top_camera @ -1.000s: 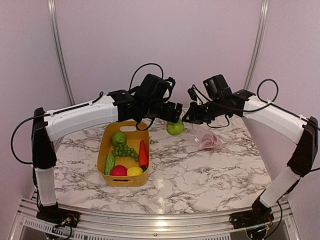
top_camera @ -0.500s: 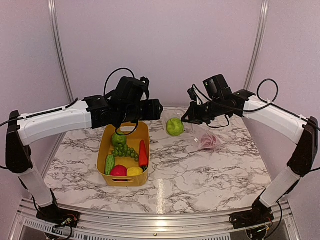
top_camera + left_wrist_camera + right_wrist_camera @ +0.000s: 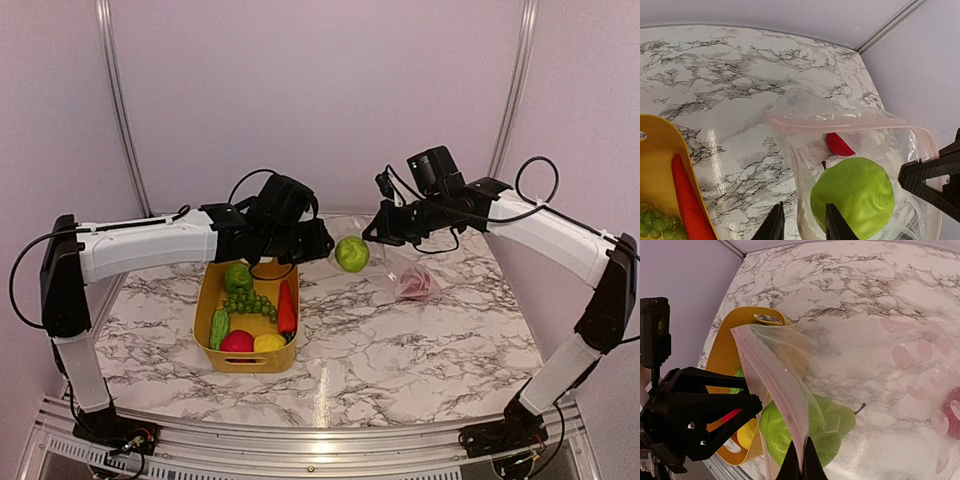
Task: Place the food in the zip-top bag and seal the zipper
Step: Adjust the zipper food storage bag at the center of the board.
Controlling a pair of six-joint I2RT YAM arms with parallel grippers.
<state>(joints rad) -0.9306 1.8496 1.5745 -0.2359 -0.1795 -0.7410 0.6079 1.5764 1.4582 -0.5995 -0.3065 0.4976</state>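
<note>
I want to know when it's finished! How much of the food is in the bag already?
Done: a green fruit and a red piece sit inside the zip-top bag. In hand: the right claw pinches the bag's open mouth, with the left claw at its other side. Left: the food in the yellow tub must go in, then the zipper needs sealing.

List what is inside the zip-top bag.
A green fruit and a red piece behind it; the fruit covers part of the red piece, so its kind is unclear.
</note>
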